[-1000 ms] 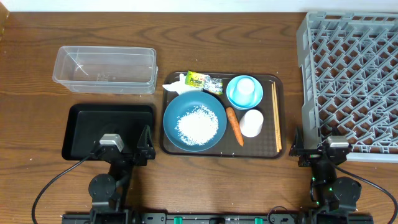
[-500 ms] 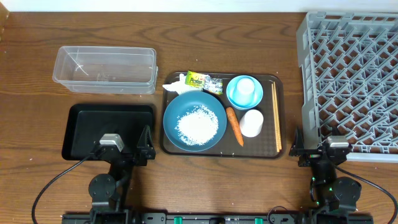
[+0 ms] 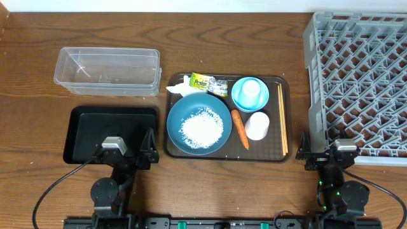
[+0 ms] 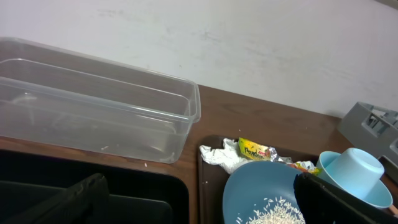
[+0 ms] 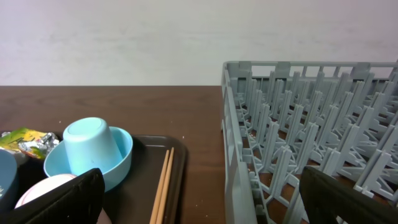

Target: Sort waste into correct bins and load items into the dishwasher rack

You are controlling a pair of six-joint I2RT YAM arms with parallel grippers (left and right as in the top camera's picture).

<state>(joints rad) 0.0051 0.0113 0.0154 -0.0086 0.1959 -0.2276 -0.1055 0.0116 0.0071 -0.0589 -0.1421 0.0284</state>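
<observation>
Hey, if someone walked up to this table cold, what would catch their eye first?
Probably the wide blue bowl holding white rice on the brown tray at centre, with the bright orange carrot lying just right of it. Next comes the big grey lattice rack filling the right side, opposite the clear tub and black tray on the left.

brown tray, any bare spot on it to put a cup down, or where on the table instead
On the tray only the near right corner is bare, between carrot, white cup and chopsticks; the rest is crowded. On the table a wide bare stretch lies behind the tray, between tub and rack.
</observation>
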